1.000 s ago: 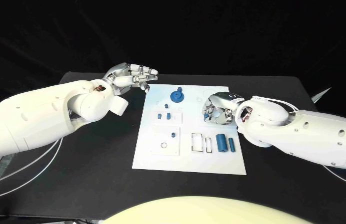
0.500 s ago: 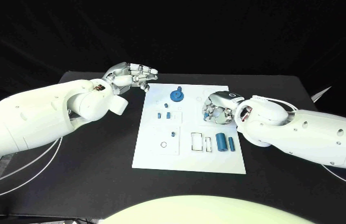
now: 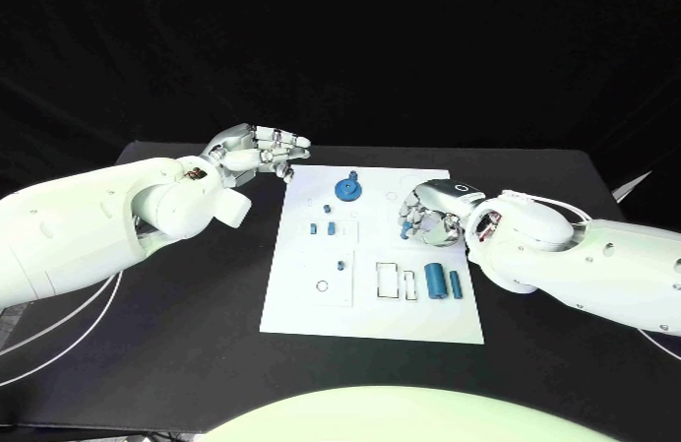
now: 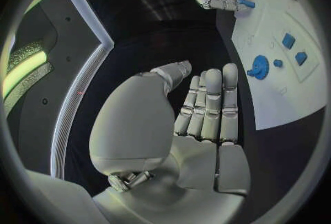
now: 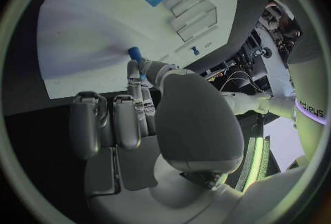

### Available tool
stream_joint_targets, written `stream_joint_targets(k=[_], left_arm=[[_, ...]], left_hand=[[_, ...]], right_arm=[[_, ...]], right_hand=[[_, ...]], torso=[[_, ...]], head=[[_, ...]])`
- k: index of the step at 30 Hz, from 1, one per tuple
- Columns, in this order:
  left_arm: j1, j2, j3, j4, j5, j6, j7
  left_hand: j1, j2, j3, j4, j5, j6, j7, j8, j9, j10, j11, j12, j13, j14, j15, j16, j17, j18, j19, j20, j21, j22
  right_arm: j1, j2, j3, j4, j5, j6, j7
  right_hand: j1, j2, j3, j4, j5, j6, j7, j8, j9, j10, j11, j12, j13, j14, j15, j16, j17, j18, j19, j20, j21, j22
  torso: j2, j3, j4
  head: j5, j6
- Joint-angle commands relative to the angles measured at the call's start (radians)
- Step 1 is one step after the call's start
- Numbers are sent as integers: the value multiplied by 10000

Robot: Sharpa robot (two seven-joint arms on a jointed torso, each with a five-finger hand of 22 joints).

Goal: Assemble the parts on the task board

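Currently, a small blue part (image 5: 135,53) is pinched between the fingertips of the right hand (image 3: 430,216) above the right side of the task board (image 3: 375,319). Nothing is held by the left hand (image 3: 260,153), whose straight fingers are kept close together beside the board's far left corner.

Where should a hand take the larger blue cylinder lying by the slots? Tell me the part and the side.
Grip the larger blue cylinder across its middle, coming down from above. It lies flat on the task board with its long axis running away from the robot, so its round sides are free, though a slimmer cylinder lies close beside it.
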Motion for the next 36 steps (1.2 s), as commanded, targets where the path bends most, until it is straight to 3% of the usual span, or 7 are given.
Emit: stream_joint_targets(k=[1, 12, 18, 23, 25, 29, 36], left_arm=[[8, 10, 6, 3, 55, 151, 36], [7, 13, 6, 0, 55, 150, 35], [6, 41, 6, -7, 57, 139, 62], [5, 74, 6, -27, 68, 132, 91], [4, 113, 5, -55, 78, 123, 109], [4, 167, 5, -87, 94, 123, 120], [4, 248, 5, -109, 104, 137, 118]], left_hand=[[32, 44, 33, 25, -14, -72, -2, -22, -9, -72, 10, 28, -8, -7, 63, -20, -15, 142, 41, 47, -60, -15], [51, 51, 42, 15, -13, -76, -2, -22, -9, -79, 10, 34, -8, -6, 60, -19, -15, 144, 45, 46, -59, -14], [51, 51, 42, 15, -13, -76, -2, -22, -9, -79, 10, 34, -8, -6, 60, -19, -15, 144, 45, 46, -59, -14], [51, 51, 42, 15, -13, -76, -2, -22, -9, -79, 10, 34, -8, -6, 60, -19, -15, 144, 45, 46, -59, -14], [51, 51, 42, 15, -13, -76, -2, -22, -9, -79, 10, 34, -8, -6, 60, -19, -15, 144, 45, 46, -59, -14], [51, 51, 42, 15, -13, -76, -2, -22, -9, -79, 10, 34, -8, -6, 60, -19, -15, 144, 45, 46, -59, -14], [51, 51, 42, 15, -13, -76, -2, -22, -9, -79, 10, 34, -8, -6, 60, -19, -15, 144, 45, 46, -59, -14]], right_arm=[[72, -58, 23, 111, 256, -735, 56], [402, -441, 85, 928, 751, -964, 119], [422, -270, 88, 1466, 907, -998, 231], [248, 129, 65, 1691, 896, -1003, 343], [69, 441, 55, 1737, 820, -1017, 425], [-197, 873, 41, 1702, 669, -1027, 530], [-541, 1394, 6, 1506, 492, -967, 619]], right_hand=[[-138, 5, 60, 35, -54, -70, -45, 400, 653, 31, 56, -44, 5, 345, -62, 12, -31, -196, 385, -77, 61, 1414], [-356, -33, 77, 52, -155, -108, -59, 430, 710, 53, 53, -83, 30, 348, -63, 22, -11, -198, 386, -77, 70, 1429], [-347, -20, 112, 9, -145, -100, -74, 450, 732, 65, 39, -92, 39, 348, -71, 24, -12, -199, 389, -80, 78, 1437], [-338, -19, 131, -20, -141, -104, -75, 456, 742, 66, 35, -99, 42, 346, -75, 19, -24, -197, 385, -82, 68, 1431], [-335, -19, 138, -31, -140, -107, -73, 458, 746, 65, 35, -103, 43, 346, -77, 18, -28, -200, 390, -83, 81, 1441], [-333, -19, 147, -46, -138, -111, -70, 460, 750, 63, 36, -108, 45, 342, -77, 11, -45, -198, 388, -84, 76, 1438], [-333, -26, 159, -71, -134, -123, -60, 461, 758, 56, 41, -119, 47, 339, -78, 6, -60, -196, 384, -85, 67, 1433]], torso=[[-2, -7, -1], [-3, -5, 1], [3, 3, -4], [-7, -3, -9], [-12, -7, -7], [-12, -13, 26], [1, -24, 18]], head=[[-24, 29], [2, 45], [89, 15], [201, -18], [219, -12], [286, -43], [437, -107]])
